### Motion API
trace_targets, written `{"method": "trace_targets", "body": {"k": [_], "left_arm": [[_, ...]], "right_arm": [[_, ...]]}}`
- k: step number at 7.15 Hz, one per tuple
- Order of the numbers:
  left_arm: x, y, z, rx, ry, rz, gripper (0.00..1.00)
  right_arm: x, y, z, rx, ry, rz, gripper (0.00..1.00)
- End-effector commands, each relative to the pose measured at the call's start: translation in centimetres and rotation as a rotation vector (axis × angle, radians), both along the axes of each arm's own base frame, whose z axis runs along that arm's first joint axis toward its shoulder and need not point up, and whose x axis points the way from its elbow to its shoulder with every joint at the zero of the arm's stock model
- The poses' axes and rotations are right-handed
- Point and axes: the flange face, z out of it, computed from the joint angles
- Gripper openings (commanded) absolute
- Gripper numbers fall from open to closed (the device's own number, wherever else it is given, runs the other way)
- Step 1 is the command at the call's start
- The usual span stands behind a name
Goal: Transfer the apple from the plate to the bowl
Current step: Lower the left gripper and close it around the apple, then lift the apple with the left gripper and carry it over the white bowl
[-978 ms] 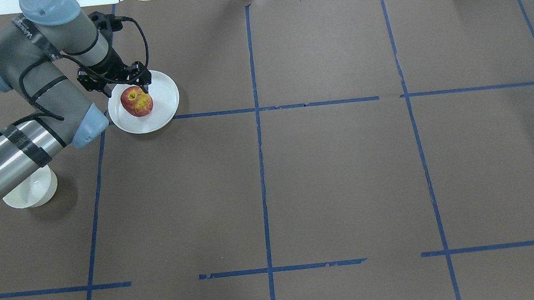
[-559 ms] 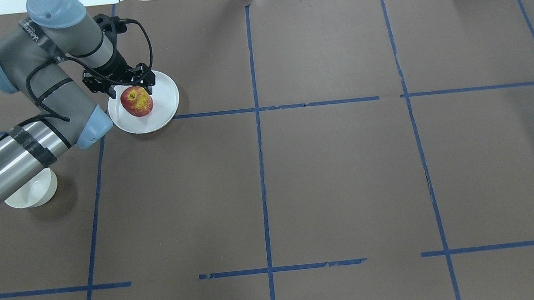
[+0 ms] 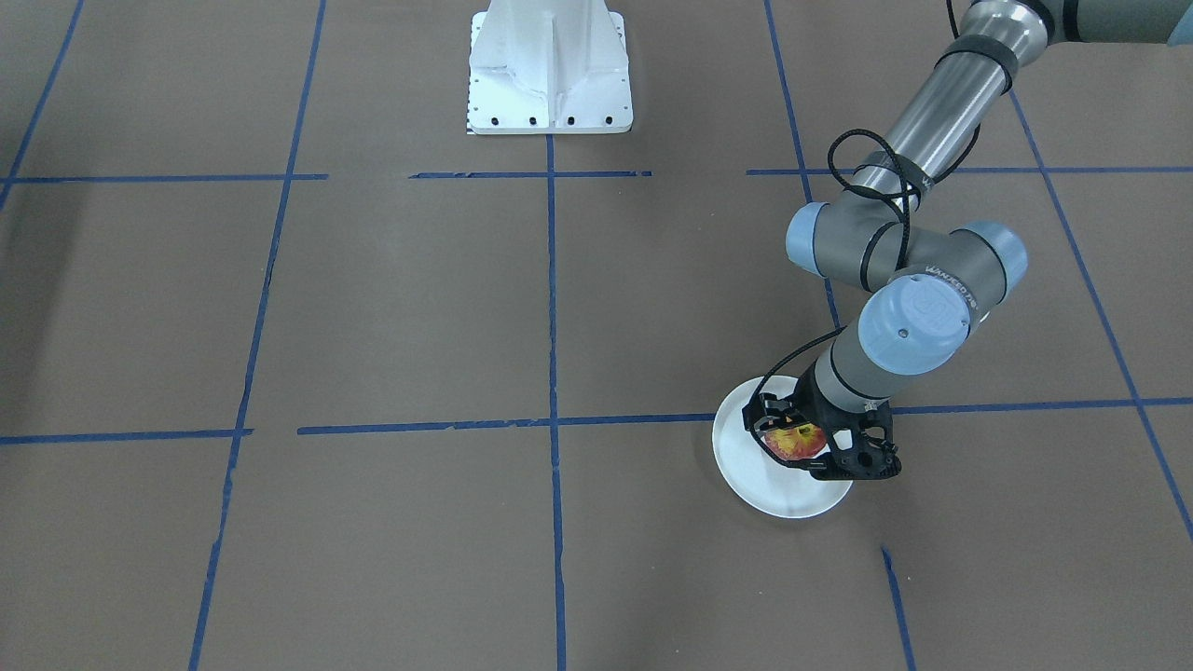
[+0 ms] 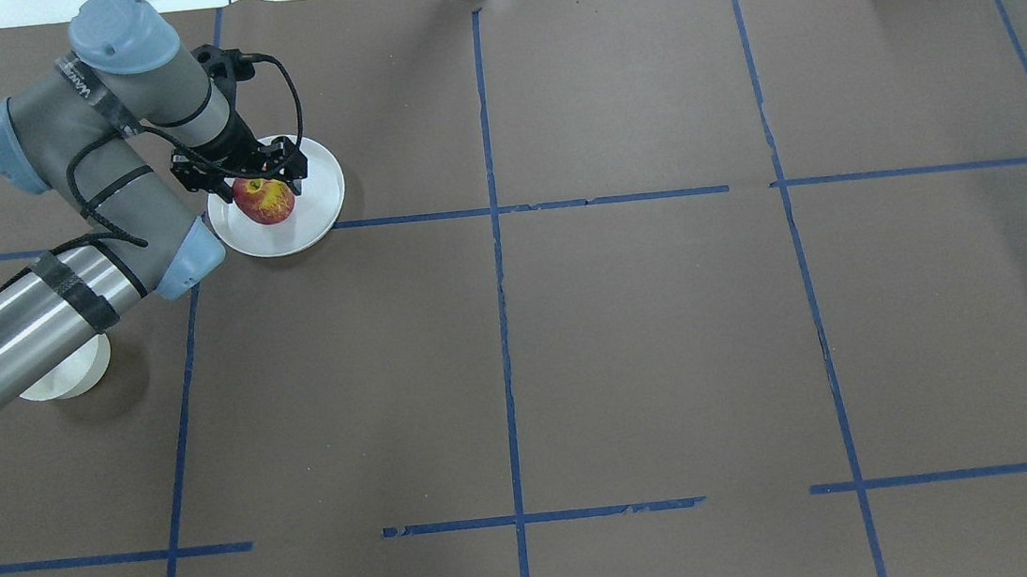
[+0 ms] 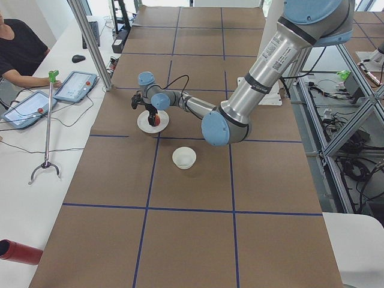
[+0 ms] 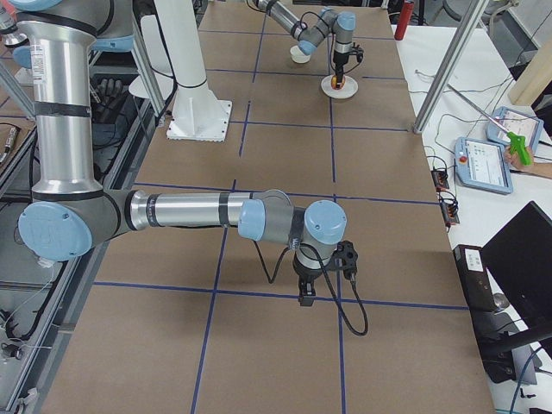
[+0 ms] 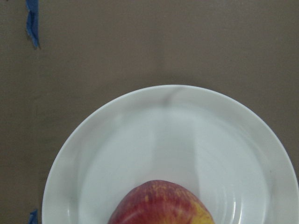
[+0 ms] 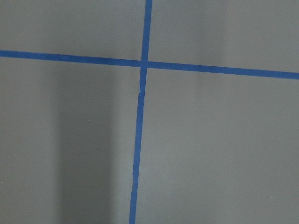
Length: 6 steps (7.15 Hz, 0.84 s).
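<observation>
Apple (image 4: 265, 202): lay on plate (image 4: 321, 194), left claw (image 4: 261, 188) spread astride it.
Bowl (image 5: 183, 157): whole in side views; overhead, arm (image 4: 8, 328) hid half.
Right claw (image 6: 321, 280): seen from right side alone; spread or pressed, could not tell.

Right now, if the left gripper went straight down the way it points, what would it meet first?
Most likely the apple on the plate: the left gripper hangs right over it, jaws open. Height gap is unclear.
</observation>
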Motion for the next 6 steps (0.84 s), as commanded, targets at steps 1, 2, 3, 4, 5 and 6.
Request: {"method": "trace_targets", "body": {"k": [1,2,3,4,5,6], "left_arm": [[0.0,0.0,0.1,-0.002,-0.001,-0.001,0.63],[-0.5,-0.4,0.0,0.000,0.001,-0.008,0.37],[-3.1,-1.7,-0.8,0.018,0.010,-0.037,0.14],[-6.6,-2.6,-2.3,0.038,0.030,-0.073,0.00],[-9.0,-1.9,-2.7,0.037,0.031,-0.092,0.00],[-10.9,0.3,-3.8,0.045,0.036,-0.097,0.00]], "right_arm": [[0.0,0.0,0.0,0.000,0.000,0.000,1.00],[0.0,0.0,0.0,0.000,0.000,0.000,1.00],[0.0,0.0,0.0,0.000,0.000,0.000,1.00],[0.0,0.0,0.0,0.000,0.000,0.000,1.00],[0.0,0.0,0.0,0.000,0.000,0.000,1.00],[0.0,0.0,0.0,0.001,0.000,0.000,1.00]]}}
